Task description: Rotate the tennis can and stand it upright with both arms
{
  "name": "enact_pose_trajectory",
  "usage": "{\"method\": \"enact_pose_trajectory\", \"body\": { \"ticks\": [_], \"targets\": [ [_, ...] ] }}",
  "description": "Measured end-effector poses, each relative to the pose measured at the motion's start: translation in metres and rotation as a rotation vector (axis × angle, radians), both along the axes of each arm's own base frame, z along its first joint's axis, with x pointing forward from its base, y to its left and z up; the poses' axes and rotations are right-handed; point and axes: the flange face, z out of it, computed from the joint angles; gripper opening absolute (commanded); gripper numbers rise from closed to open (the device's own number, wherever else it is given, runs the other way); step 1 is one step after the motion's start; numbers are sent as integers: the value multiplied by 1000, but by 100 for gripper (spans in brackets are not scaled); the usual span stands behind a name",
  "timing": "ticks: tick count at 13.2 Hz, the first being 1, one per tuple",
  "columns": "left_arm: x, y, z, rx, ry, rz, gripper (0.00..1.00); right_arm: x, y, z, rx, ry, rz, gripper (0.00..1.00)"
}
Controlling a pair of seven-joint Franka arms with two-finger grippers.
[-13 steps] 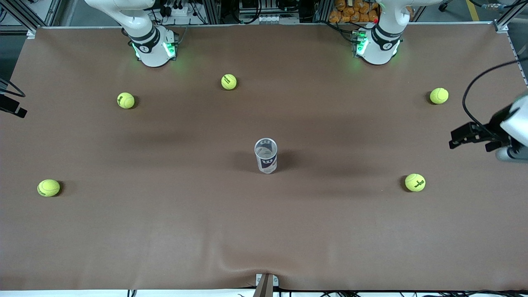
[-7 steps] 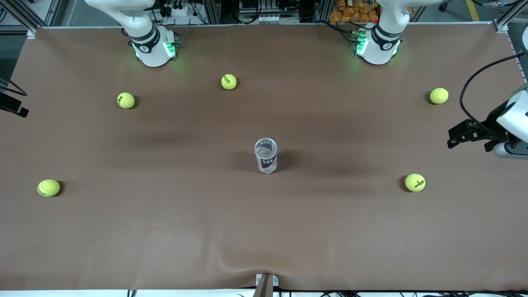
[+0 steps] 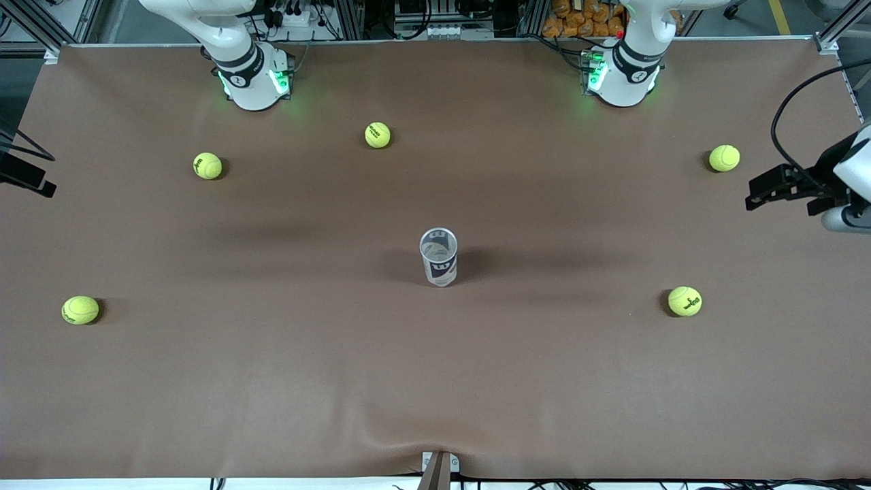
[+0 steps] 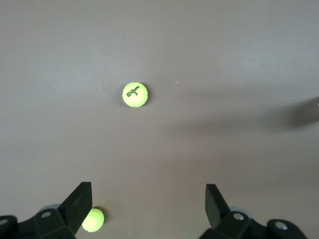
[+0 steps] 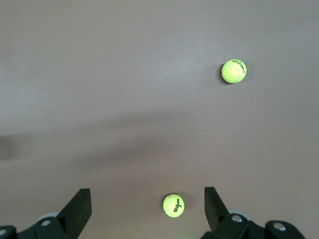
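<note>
The tennis can (image 3: 439,257) stands upright in the middle of the brown table, its open silvery rim up and its dark-blue and white label facing the front camera. It does not show in either wrist view. My left gripper (image 3: 755,193) hangs in the air over the left arm's end of the table, open and empty; the left wrist view (image 4: 148,209) shows its fingers wide apart. My right gripper (image 3: 42,185) hangs over the right arm's end of the table, open and empty; it also shows in the right wrist view (image 5: 147,209).
Several yellow-green tennis balls lie scattered: one near the right arm's base (image 3: 378,135), two toward the right arm's end (image 3: 207,165) (image 3: 80,309), two toward the left arm's end (image 3: 724,158) (image 3: 684,301). The table mat (image 3: 435,381) has a wrinkle at its front edge.
My left gripper has drawn away from the ball nearer the front camera, toward the one by the left arm's base. My right gripper shifted slightly. The can has not moved.
</note>
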Motion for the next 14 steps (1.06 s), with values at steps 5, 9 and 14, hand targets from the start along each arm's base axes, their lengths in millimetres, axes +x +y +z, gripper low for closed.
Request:
{"method": "enact_pose_trajectory", "body": {
  "ticks": [5, 9, 14],
  "targets": [
    [-9, -3, 1, -1, -36, -4, 100, 0, 0, 0, 0, 0, 0, 100],
    [-21, -5, 6, -2, -70, -8, 100, 0, 0, 0, 0, 0, 0, 100],
    [-23, -6, 24, -3, -114, -10, 100, 0, 0, 0, 0, 0, 0, 100]
  ]
}}
